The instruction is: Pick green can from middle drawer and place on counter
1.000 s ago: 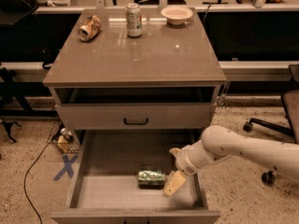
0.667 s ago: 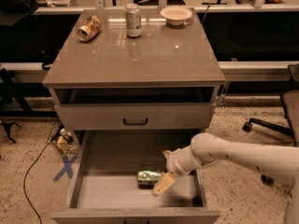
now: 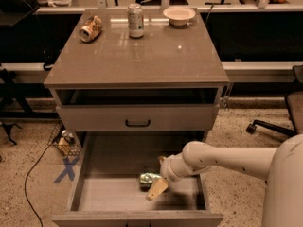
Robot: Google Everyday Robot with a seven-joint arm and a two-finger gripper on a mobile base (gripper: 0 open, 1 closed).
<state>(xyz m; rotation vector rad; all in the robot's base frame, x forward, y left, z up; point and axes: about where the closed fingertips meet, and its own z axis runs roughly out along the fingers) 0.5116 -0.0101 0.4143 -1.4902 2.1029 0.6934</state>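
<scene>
The green can [image 3: 148, 178] lies on its side on the pale floor of the open middle drawer [image 3: 109, 197], near the middle. My gripper [image 3: 155, 187] reaches into the drawer from the right at the end of the white arm [image 3: 222, 157]. It is right at the can's right end, touching or nearly touching it. The counter [image 3: 137, 58] is the glossy grey-brown top of the cabinet above.
On the counter stand a tall silver-white can [image 3: 135, 20], a dented orange-tan can [image 3: 90, 28] on its side and a white bowl [image 3: 179, 15]. The upper drawer with a black handle [image 3: 138, 123] is slightly open. A chair base [image 3: 265, 126] is at the right.
My gripper has moved left across the drawer, from beside the can to right at its right end. The can has not moved.
</scene>
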